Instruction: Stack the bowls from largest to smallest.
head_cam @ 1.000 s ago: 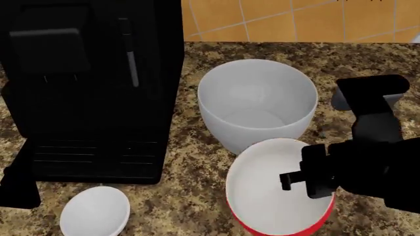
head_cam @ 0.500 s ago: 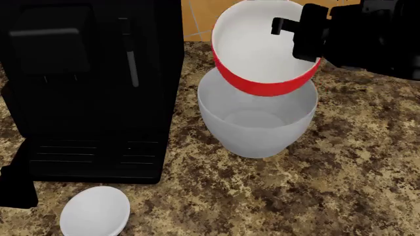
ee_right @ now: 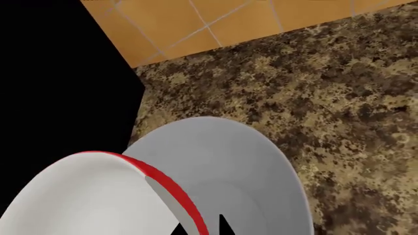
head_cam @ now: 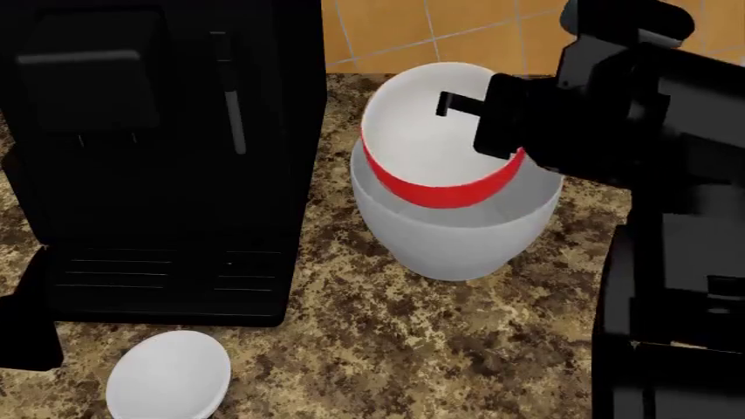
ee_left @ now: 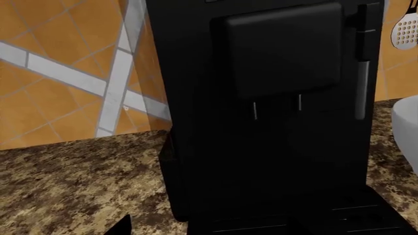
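The large grey-white bowl (head_cam: 454, 236) stands upright on the counter to the right of the coffee machine. The red bowl (head_cam: 425, 140), white inside, sits tilted in its mouth, partly below the rim. My right gripper (head_cam: 472, 109) is shut on the red bowl's far-right rim. In the right wrist view the red rim (ee_right: 176, 191) runs between the two fingertips of the right gripper (ee_right: 201, 227), over the large bowl (ee_right: 242, 161). The small white bowl (head_cam: 169, 377) lies at the front left. My left gripper (head_cam: 26, 314) hangs open and empty beside the machine, with one fingertip (ee_left: 121, 226) showing.
A tall black coffee machine (head_cam: 152, 157) fills the left of the counter and most of the left wrist view (ee_left: 274, 122). An orange tiled wall (head_cam: 489, 35) stands behind. My right arm's black body (head_cam: 669, 332) covers the right of the granite counter (head_cam: 466, 349).
My right gripper carried the red bowl from the counter's front right up over the large bowl, then down into its mouth. The small bowl and left gripper have not moved.
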Available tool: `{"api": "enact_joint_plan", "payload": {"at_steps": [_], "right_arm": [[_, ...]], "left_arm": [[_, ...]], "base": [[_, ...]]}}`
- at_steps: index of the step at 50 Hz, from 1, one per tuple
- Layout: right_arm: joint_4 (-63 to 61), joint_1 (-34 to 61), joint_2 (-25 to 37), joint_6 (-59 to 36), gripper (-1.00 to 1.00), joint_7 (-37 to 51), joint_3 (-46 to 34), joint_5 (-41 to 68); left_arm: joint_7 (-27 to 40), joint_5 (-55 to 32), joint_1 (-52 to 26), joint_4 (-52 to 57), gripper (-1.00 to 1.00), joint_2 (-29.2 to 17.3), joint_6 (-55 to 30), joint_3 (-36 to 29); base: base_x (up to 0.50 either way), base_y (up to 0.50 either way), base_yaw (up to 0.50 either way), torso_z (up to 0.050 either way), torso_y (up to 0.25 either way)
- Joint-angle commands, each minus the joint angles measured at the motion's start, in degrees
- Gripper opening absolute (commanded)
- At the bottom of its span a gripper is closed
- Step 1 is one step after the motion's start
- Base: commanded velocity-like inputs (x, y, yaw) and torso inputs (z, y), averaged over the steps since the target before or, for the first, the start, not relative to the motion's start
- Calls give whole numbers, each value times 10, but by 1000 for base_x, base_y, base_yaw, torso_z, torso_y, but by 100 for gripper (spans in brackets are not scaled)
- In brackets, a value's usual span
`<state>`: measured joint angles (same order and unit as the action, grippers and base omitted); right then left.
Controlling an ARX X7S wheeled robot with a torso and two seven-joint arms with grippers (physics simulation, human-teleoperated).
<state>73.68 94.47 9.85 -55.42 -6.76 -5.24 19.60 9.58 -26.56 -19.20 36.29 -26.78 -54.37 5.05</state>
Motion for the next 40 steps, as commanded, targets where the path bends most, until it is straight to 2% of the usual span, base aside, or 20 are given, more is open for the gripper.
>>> {"api": "enact_joint_plan", "payload": {"at_steps": [1,12,18,35,36,40], "right_arm": [[13,-17,-33,40,-100,-6,135,-151],[13,-35,-40,84,-100,23,162,-188],[13,-41,-41,104,-100,34,167,-193],[13,-43,-42,104,-100,25,152,-197],[13,-43,-42,105,100,19,147,-199],[13,-40,-40,106,100,24,150,-196]], "left_arm": [[0,-1,3,-2,100,-2,6,2],[4,-7,-2,6,100,-4,-6,2],[-1,4,5,-5,100,-6,14,-10],[9,-9,-4,13,100,-10,-13,-6],[9,-9,-5,15,100,-11,-15,-7],[6,-2,1,1,100,-11,3,-8]], "base": [[0,0,0,0,0],[0,0,0,0,0],[0,0,0,0,0],[0,0,0,0,1],[0,0,0,0,0],[0,0,0,0,0]]}}
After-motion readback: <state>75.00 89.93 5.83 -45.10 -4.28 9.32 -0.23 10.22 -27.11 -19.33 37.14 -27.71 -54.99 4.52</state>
